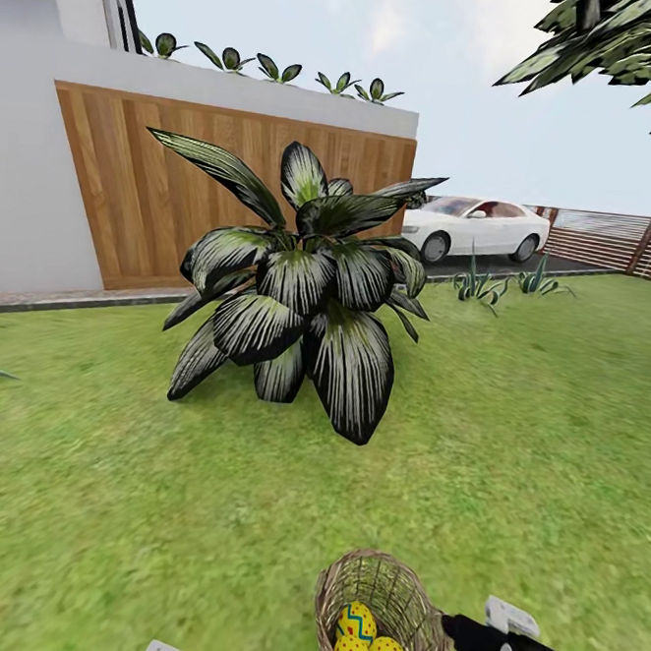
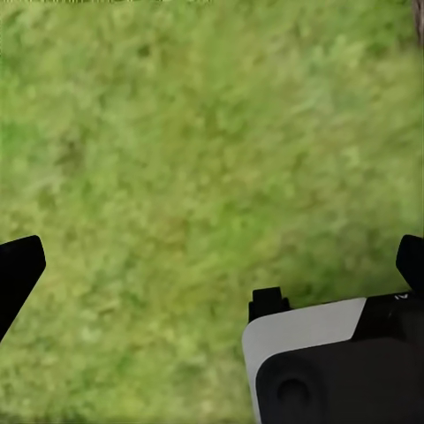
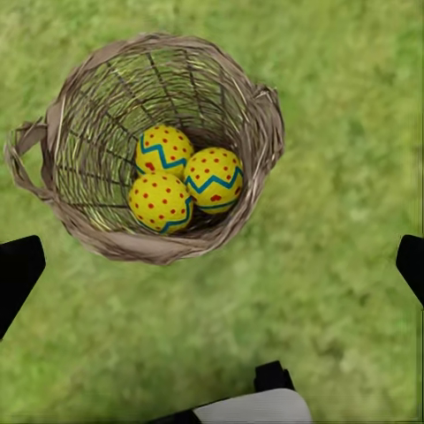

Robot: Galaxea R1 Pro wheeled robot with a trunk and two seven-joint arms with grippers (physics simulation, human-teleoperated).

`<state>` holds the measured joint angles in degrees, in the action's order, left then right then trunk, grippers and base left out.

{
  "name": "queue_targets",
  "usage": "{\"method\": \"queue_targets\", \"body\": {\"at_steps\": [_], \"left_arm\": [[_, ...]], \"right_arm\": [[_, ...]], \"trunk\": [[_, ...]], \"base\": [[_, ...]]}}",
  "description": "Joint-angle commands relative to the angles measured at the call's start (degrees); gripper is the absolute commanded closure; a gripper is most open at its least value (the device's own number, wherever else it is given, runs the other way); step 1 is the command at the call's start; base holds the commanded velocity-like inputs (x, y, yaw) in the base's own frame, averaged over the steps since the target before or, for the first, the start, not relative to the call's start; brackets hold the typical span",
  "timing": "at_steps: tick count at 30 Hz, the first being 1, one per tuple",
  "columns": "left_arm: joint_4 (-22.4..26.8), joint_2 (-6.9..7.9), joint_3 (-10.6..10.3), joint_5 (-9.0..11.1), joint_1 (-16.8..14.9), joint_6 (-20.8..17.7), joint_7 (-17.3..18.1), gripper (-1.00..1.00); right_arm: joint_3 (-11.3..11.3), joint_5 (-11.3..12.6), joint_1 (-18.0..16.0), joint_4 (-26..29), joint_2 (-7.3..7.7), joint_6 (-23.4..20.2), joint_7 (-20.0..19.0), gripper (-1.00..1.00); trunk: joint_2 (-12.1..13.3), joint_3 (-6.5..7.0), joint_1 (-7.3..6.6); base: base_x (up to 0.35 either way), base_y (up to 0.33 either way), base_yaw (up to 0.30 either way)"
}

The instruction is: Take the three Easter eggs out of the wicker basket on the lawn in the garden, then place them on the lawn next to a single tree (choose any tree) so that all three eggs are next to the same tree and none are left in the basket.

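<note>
The wicker basket (image 1: pixel 380 571) stands on the lawn (image 1: pixel 514 431) at the near bottom of the head view, with the three Easter eggs (image 1: pixel 357 621) bunched inside it. In the right wrist view they lie close together on the basket's (image 3: pixel 261 119) floor: one egg (image 3: pixel 162 148), a second (image 3: pixel 213 178) and a third (image 3: pixel 160 201). My right gripper (image 3: pixel 212 274) hovers above the basket, open, its black fingertips (image 3: pixel 18 274) spread wide and holding nothing. My left gripper (image 2: pixel 212 265) is open over bare grass (image 2: pixel 177 132).
A low broad-leaved striped plant (image 1: pixel 304 284) grows straight ahead. Dark tree foliage (image 1: pixel 626 46) hangs at the upper right, its trunk out of view. Behind are a wooden wall panel (image 1: pixel 160 183), a white car (image 1: pixel 482 226) and a slat fence (image 1: pixel 619 241). Open grass lies right.
</note>
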<state>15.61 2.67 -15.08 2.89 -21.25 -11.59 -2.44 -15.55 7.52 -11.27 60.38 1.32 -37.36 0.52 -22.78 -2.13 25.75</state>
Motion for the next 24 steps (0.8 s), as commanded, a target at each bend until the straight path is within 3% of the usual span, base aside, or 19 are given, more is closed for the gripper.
{"method": "queue_targets", "body": {"at_steps": [1, 13, 19, 24], "left_arm": [[0.16, 0.03, -0.44, 0.32, -0.02, -0.36, -0.26, -1.00], [0.35, -0.12, -0.14, 0.80, -0.09, -0.76, 0.06, -1.00], [0.39, -0.29, 0.05, 1.27, -0.22, -1.34, 0.07, -1.00], [1.65, -0.11, -0.07, 5.89, -0.23, -1.49, 0.07, -1.00]], "right_arm": [[-0.09, 0.37, -0.07, -0.25, 0.05, -0.37, 0.12, -1.00], [-0.26, 0.21, -0.58, -6.97, 0.35, 0.53, 0.35, -1.00], [-0.24, 0.19, -2.68, -15.21, 1.47, 6.85, 0.36, -1.00], [-0.23, 0.14, -3.67, -18.14, 1.83, 8.88, 0.36, -1.00]], "trunk": [[-0.13, -0.14, 0.04], [-0.13, -0.14, 0.04], [-0.13, -0.14, 0.04], [-0.13, -0.14, 0.04]], "base": [[0.000, 0.000, 0.000], [0.000, 0.000, 0.000], [0.000, 0.000, 0.000], [0.000, 0.000, 0.000]]}}
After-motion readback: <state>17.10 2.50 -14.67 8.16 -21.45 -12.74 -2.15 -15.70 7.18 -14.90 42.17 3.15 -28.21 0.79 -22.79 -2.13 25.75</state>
